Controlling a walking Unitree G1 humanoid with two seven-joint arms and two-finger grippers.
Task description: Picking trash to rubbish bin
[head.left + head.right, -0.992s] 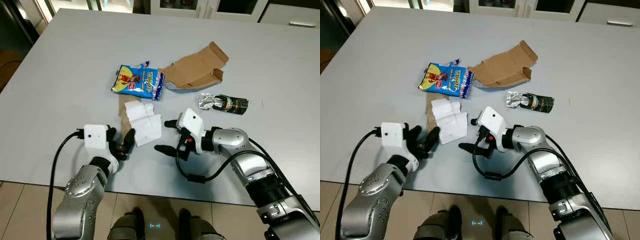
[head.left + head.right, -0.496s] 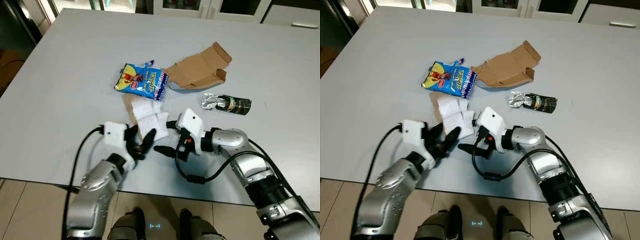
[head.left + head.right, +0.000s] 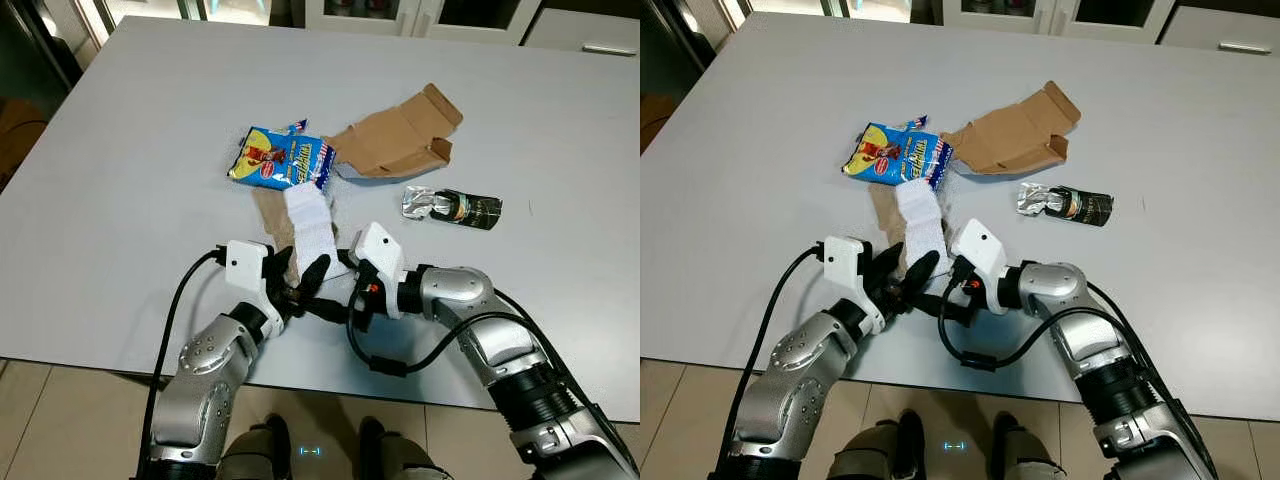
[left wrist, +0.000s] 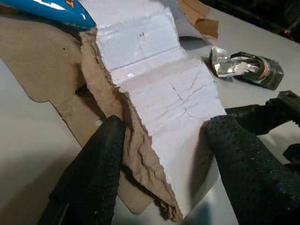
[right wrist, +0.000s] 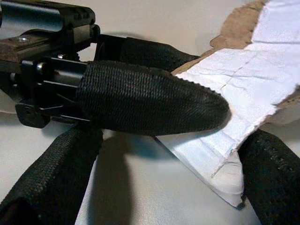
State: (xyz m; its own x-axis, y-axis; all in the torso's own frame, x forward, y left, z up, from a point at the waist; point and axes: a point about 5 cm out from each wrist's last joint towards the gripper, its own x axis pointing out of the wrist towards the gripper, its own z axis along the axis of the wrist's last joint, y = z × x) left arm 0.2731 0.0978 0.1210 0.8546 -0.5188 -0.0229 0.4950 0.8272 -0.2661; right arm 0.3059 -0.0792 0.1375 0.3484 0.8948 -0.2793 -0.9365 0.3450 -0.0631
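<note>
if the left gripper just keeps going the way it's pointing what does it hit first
The white paper: it already lies between the left gripper's open fingers. Farther along sits the snack bag, though depth is unclear.

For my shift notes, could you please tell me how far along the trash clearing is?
Nothing looks binned yet. In hand: both tools, left tool and right tool, open around the white-and-brown torn paper. Left on the table: snack bag, cardboard piece, crushed foil wrapper.

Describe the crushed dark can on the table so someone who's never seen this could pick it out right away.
On the grey table, look to the robot's right of the flattened brown cardboard box. The crushed dark can lies on its side alone there, apart from the other litter. Its crumpled silver end and dark body set it apart.
</note>
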